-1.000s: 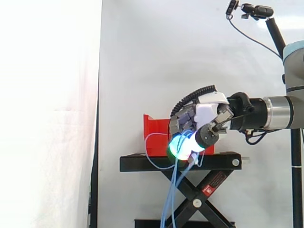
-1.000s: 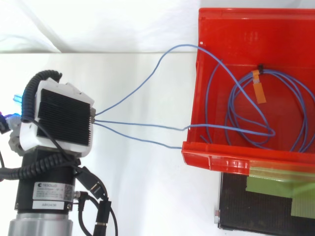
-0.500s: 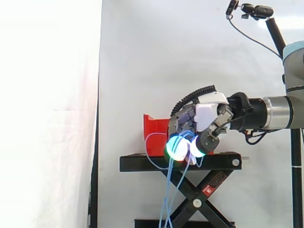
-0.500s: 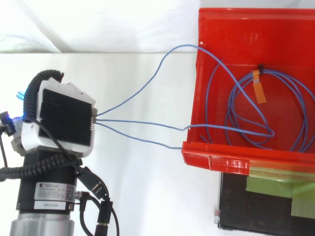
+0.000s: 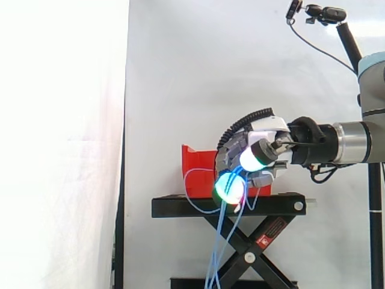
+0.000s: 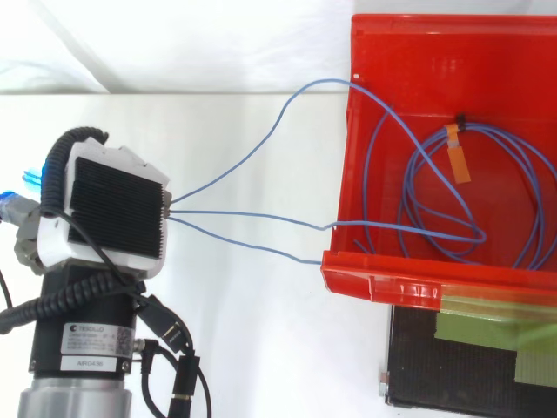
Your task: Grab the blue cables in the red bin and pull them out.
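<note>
The blue cables [image 6: 261, 221] lie mostly coiled inside the red bin [image 6: 409, 274], an orange tag [image 6: 458, 157] on the coil. Three strands cross the bin's wall and front rim and run to the hand [image 6: 113, 209], which sits well clear of the bin. The side view shows the hand's [image 5: 260, 143] fingers curled around the strands, one pad [image 5: 228, 188] glowing green, the thumb pad white above it. Loose cable ends hang down past the black scissor stand [image 5: 228, 206]. The forearm lies level, entering from that view's right edge.
</note>
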